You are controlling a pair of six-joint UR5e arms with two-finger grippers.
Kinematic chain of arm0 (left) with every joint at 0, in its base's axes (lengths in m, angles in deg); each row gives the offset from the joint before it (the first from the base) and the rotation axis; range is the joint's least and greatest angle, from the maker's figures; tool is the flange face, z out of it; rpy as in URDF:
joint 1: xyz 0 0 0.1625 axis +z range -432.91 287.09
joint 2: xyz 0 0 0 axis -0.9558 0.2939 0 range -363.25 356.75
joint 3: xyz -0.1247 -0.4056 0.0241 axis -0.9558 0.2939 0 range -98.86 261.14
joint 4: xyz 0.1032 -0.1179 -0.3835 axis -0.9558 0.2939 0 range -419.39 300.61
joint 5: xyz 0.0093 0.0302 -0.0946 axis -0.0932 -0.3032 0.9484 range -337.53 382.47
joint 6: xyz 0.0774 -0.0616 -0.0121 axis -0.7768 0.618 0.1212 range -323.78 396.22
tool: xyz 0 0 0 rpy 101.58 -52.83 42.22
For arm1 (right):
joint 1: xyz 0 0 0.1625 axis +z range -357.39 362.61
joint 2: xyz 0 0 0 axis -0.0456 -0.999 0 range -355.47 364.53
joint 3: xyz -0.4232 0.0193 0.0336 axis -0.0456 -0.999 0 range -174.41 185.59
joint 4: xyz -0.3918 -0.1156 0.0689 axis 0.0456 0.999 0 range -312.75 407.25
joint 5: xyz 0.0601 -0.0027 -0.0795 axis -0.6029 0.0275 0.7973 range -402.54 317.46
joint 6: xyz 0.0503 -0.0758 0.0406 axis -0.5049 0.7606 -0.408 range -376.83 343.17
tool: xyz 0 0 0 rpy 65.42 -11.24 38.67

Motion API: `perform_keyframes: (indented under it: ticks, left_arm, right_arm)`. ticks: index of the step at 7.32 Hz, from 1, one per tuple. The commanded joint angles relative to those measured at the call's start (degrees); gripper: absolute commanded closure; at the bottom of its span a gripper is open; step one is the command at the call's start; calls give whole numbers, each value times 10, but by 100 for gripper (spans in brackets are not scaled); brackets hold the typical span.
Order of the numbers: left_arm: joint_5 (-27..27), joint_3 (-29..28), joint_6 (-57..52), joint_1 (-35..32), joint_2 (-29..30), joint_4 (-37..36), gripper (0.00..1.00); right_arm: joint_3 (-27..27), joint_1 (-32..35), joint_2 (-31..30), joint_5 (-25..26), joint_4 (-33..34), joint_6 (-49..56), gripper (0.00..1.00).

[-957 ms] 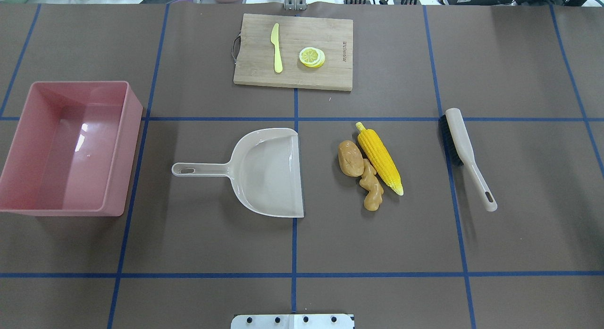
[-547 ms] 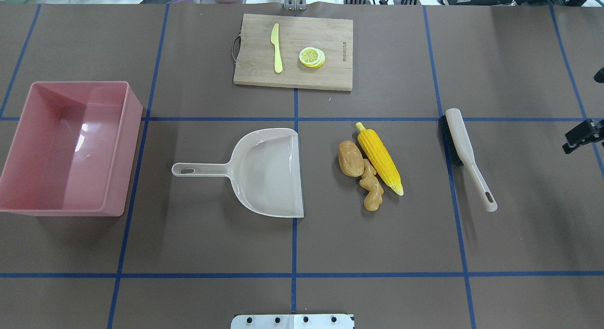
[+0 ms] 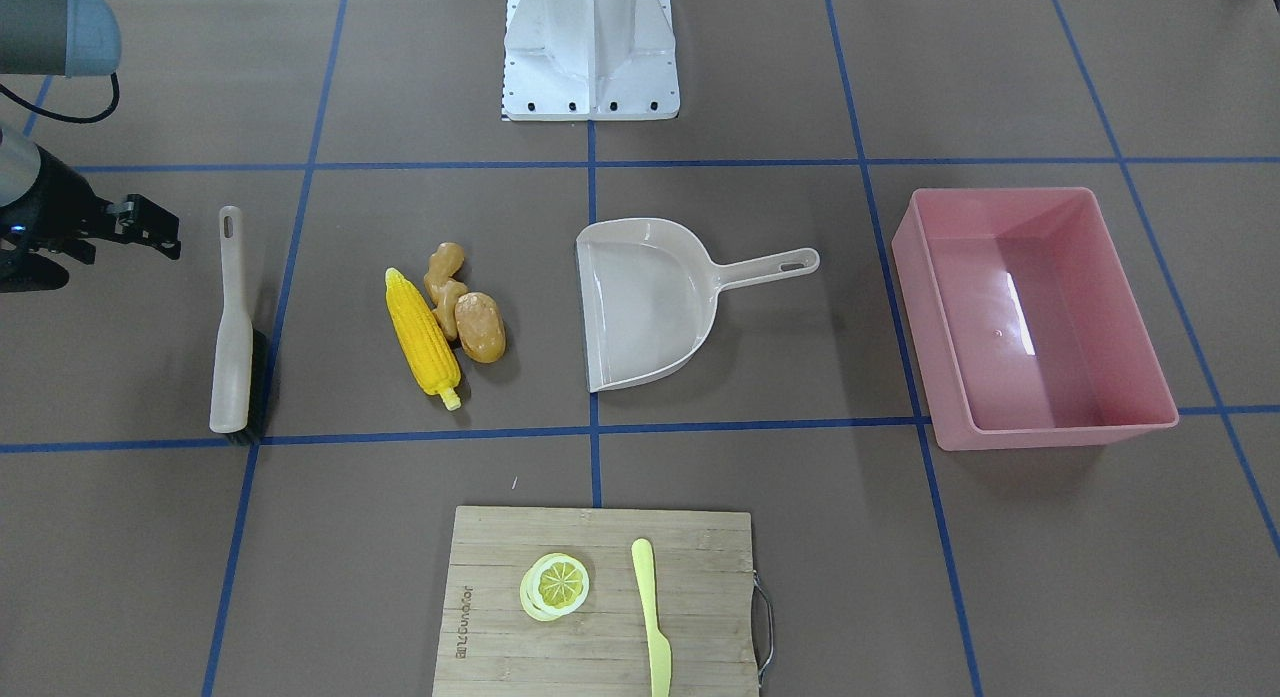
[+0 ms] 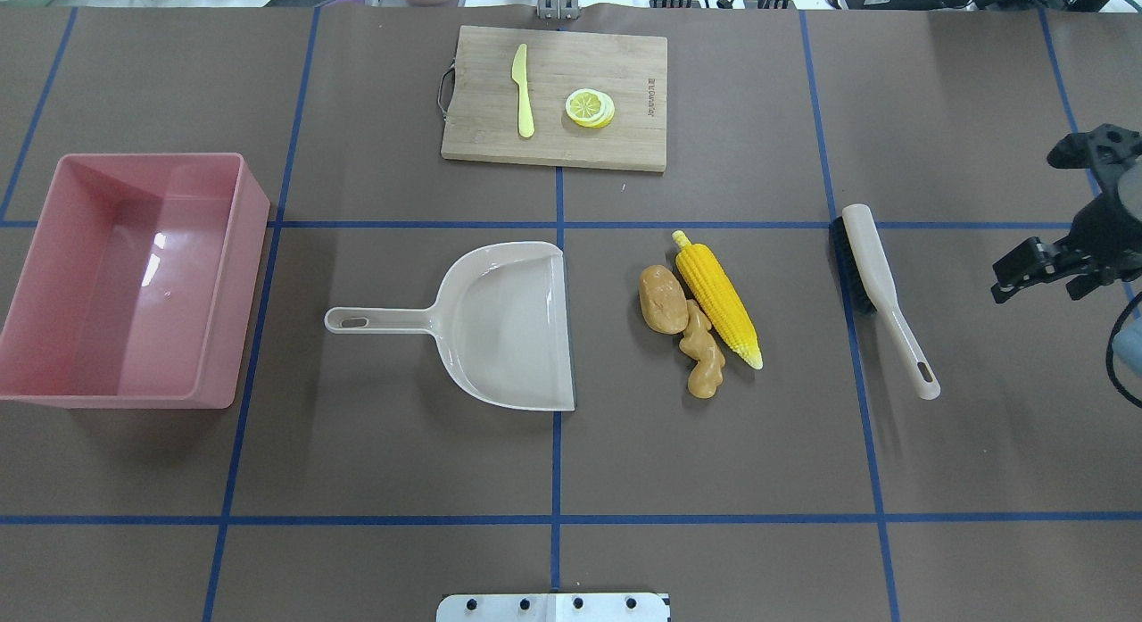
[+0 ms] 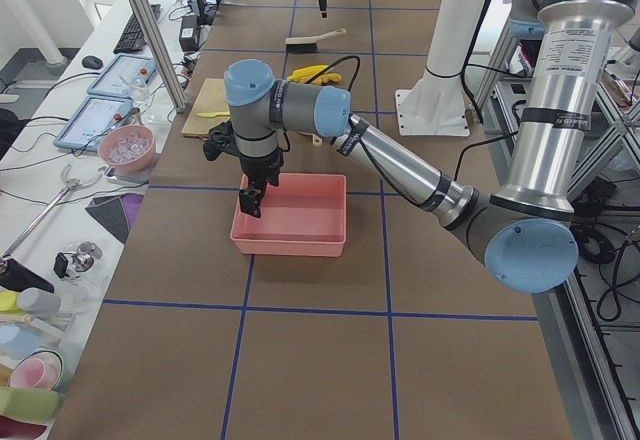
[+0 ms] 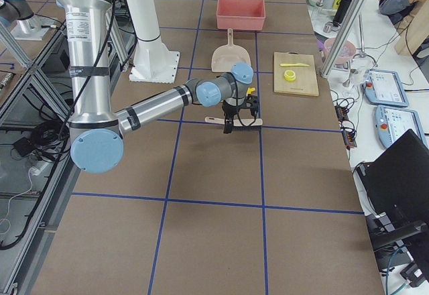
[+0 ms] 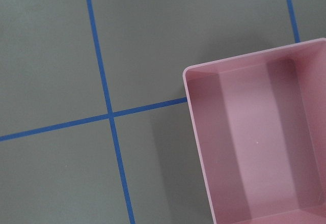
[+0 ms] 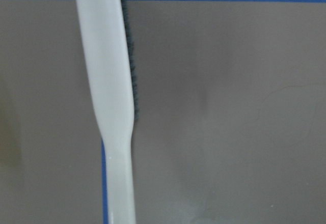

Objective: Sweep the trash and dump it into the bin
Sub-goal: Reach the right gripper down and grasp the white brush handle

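As nothing is swept yet, your trash [image 4: 709, 292] lies on the table [image 4: 714, 443] beside the dustpan [image 4: 508, 327], and the bin [image 4: 236, 292] is empty. Near the brush [image 4: 879, 283] the right fingers [image 4: 1017, 272] are spread; over the bin the left fingers [image 5: 247, 200] are spread too.

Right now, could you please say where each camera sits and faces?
Front-facing: across the table, facing the base; right arm, left edge.
Overhead: behind the base, looking down; right arm, right edge.
Exterior left: table's end; left arm near the bin.
Exterior right: opposite end; right arm near the brush.
Left wrist: down onto the bin; no body.
Right wrist: down onto the brush; no body.
First two share the table, mirrored.
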Motion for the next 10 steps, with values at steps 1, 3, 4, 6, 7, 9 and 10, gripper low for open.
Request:
perform_keyframes:
  ticks: [1,3,4,6,7,9,10]
  left_arm:
    - [4,-9,-66,3,-2,14,2]
    - [-1,-7,-63,52,58,12,2]
    - [-2,-12,-51,96,92,10,2]
    - [-3,-15,-25,169,130,11,2]
    - [-3,-35,-23,214,171,6,2]
    - [-2,-37,-26,254,182,8,2]
    - [-9,-31,-26,273,187,7,2]
  right_arm:
    - [10,-20,7,0,1,-19,0]
    - [11,-34,12,0,0,-45,0]
    - [18,-47,12,9,0,-56,0]
    - [23,-82,12,21,0,-76,0]
    - [23,-101,12,32,-1,-89,0]
    - [16,-112,9,59,-1,-83,0]
    - [9,-113,10,69,-1,-77,0]
